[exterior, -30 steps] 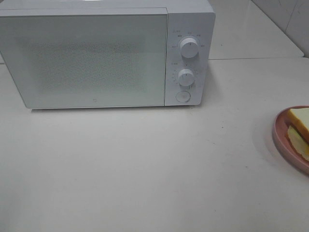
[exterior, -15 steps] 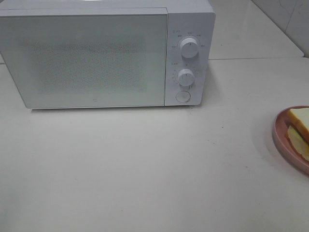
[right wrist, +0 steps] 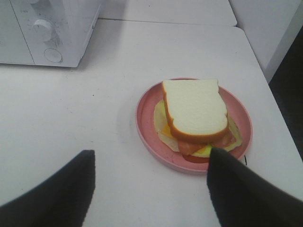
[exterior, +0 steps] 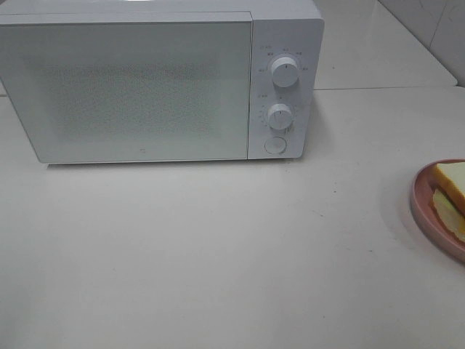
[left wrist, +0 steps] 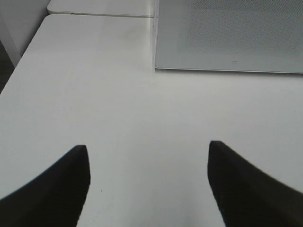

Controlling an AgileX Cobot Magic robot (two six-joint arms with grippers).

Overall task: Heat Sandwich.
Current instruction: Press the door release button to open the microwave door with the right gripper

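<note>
The sandwich (right wrist: 195, 113), white bread with tan crust and yellow and red filling, lies on a round pink plate (right wrist: 144, 122). In the high view it sits at the right edge (exterior: 452, 187), partly cut off, on the plate (exterior: 421, 207). The white microwave (exterior: 131, 87) stands at the back with its door shut. My right gripper (right wrist: 149, 187) is open and empty, just short of the plate. My left gripper (left wrist: 147, 182) is open and empty over bare table, near the microwave's left front corner (left wrist: 156, 66). Neither gripper shows in the high view.
The microwave has two knobs (exterior: 285, 71) and a round button (exterior: 275, 145) on its right panel. The white table's right edge (right wrist: 279, 113) runs close beside the plate. A seam to a second surface (exterior: 378, 89) lies behind.
</note>
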